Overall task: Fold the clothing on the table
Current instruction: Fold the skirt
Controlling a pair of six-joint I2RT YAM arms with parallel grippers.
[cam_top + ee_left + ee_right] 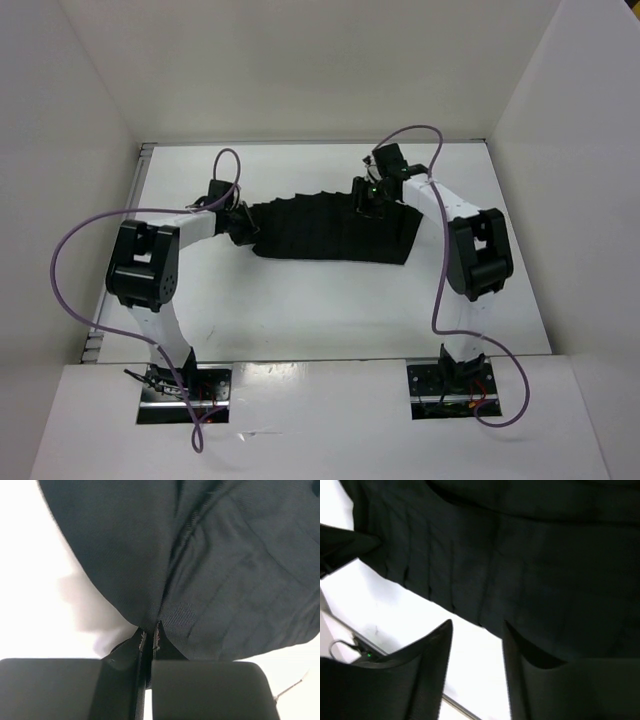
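Long soft black pleated cloth (320, 232) lies sideways: left claw (149, 636) pinches its left end, right claw (477, 626) gapes open at its right.

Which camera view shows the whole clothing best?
The top external view: the clothing appears there almost whole, spread out on the table. The left wrist view shows only fabric pinched in the shut left pincer; the right wrist view shows only its pleated edge.

Robotics lab test cell: white table (330, 310) boxed by plain white panels (300, 70), left arm (150, 270) and right arm (480, 250) bolted at its edge.
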